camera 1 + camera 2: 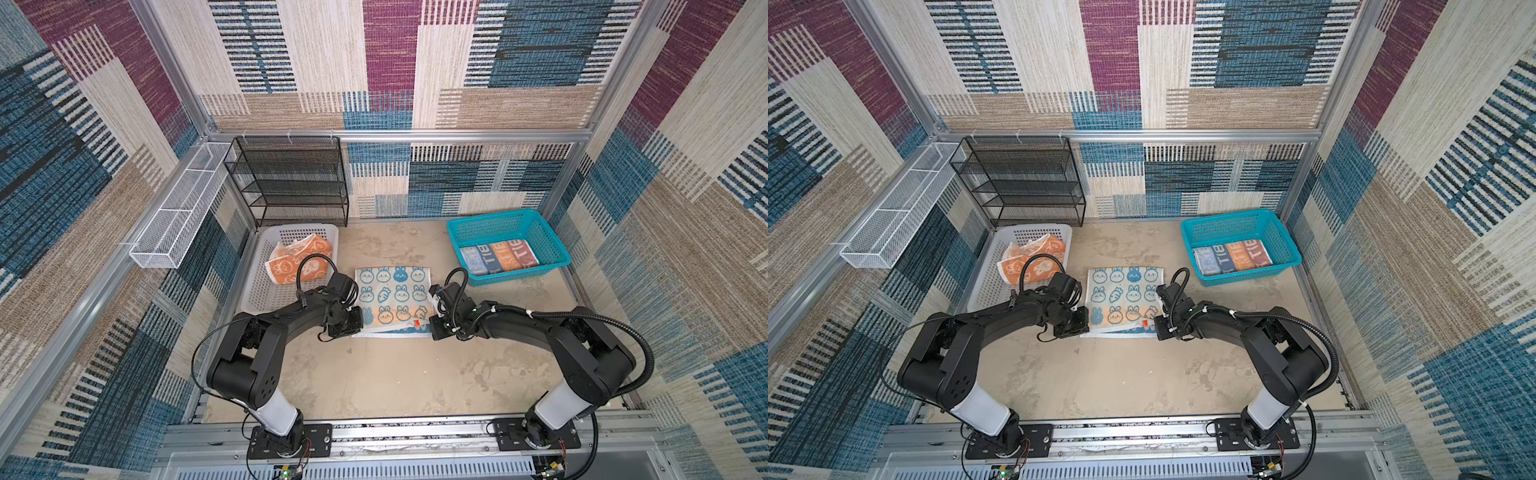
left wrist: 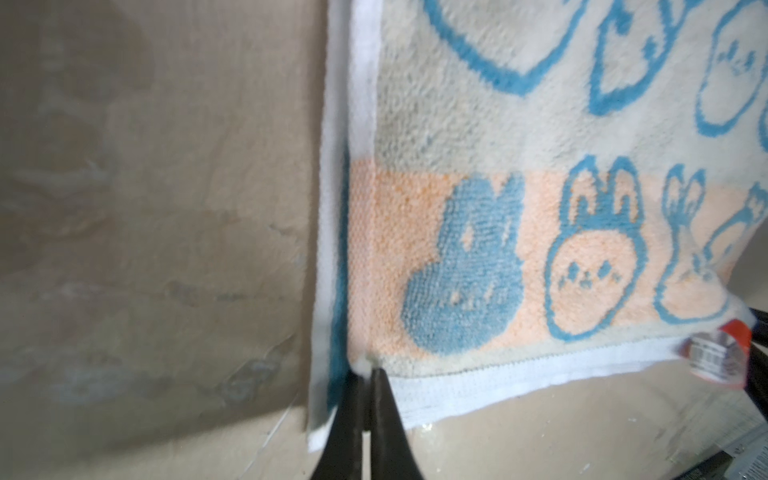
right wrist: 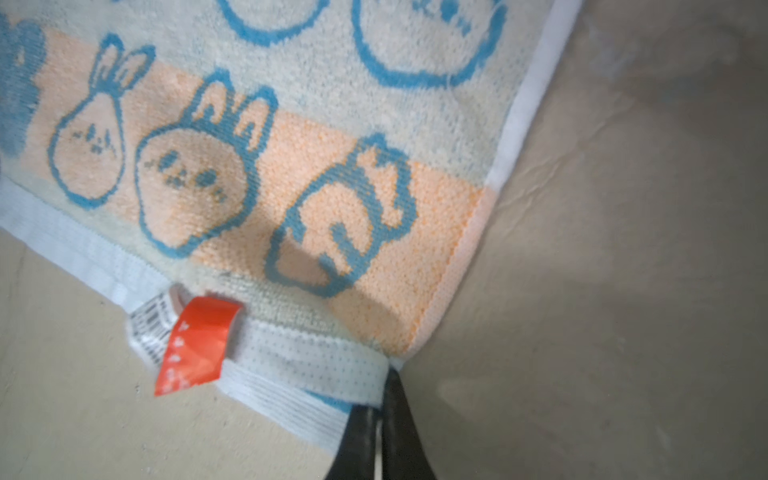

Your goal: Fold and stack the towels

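The teal-white rabbit-and-carrot towel (image 1: 392, 291) (image 1: 1125, 291) lies in the middle of the table. My left gripper (image 1: 360, 329) (image 2: 365, 372) is shut on its near left corner. My right gripper (image 1: 430, 325) (image 3: 384, 374) is shut on its near right corner, beside a red tag (image 3: 195, 340). In both wrist views another layer of the towel shows under the held edge. The orange towel (image 1: 297, 257) lies crumpled in the white basket (image 1: 266, 299). The blue, orange and red lettered towel (image 1: 498, 257) lies folded in the teal basket (image 1: 498, 220).
A black mesh shelf rack (image 1: 291, 183) stands at the back left. A white wire tray (image 1: 174, 216) hangs on the left rail. The patterned walls close in on three sides. Bare table (image 1: 395, 374) lies between the towel and the arm bases.
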Robot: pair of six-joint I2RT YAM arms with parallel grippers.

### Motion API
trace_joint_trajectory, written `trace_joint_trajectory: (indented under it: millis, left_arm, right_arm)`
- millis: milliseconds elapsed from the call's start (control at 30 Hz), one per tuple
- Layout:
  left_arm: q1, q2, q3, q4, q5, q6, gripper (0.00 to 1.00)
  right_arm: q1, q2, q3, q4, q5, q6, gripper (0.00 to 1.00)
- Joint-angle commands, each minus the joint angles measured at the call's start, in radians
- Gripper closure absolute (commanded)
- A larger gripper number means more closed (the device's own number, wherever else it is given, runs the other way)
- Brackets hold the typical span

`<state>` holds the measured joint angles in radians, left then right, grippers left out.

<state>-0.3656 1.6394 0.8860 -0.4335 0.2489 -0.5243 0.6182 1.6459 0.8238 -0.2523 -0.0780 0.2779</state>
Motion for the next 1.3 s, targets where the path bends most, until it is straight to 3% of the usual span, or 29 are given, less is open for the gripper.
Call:
trace_joint_trajectory:
  millis: [0, 267, 700, 867, 1000, 1067, 1167, 1267]
  left_arm:
    - [-0.001, 0.006, 0.018, 0.036, 0.04, -0.025, 1.0]
    - [-0.001, -0.085, 0.091, -0.068, 0.005, 0.004, 1.0]
    - [-0.001, -0.074, -0.023, 0.007, 0.009, -0.008, 1.0]
    - [-0.001, -0.063, -0.024, 0.009, 0.006, -0.005, 1.0]
    - [-0.001, -0.067, -0.022, 0.008, 0.003, -0.009, 0.85]
    - [-0.001, -0.074, -0.02, 0.007, -0.002, -0.011, 0.85]
    - [-0.001, -0.088, -0.012, 0.0, -0.003, -0.015, 0.55]
    - [-0.001, -0.117, -0.003, -0.014, -0.019, -0.019, 0.42]
  right_arm:
    - [-0.01, 0.026, 0.039, -0.09, 0.102, -0.017, 0.98]
    - [-0.012, -0.039, 0.163, -0.196, 0.128, -0.029, 0.98]
    - [0.031, -0.022, 0.002, -0.114, 0.069, 0.02, 0.95]
    - [0.034, -0.017, 0.001, -0.111, 0.068, 0.017, 0.88]
    - [0.035, -0.038, 0.013, -0.124, 0.055, 0.01, 0.68]
    - [0.037, -0.062, 0.016, -0.134, 0.048, 0.007, 0.56]
    - [0.037, -0.111, 0.021, -0.153, 0.043, 0.002, 0.45]
    - [0.037, -0.17, 0.047, -0.195, 0.053, -0.012, 0.32]
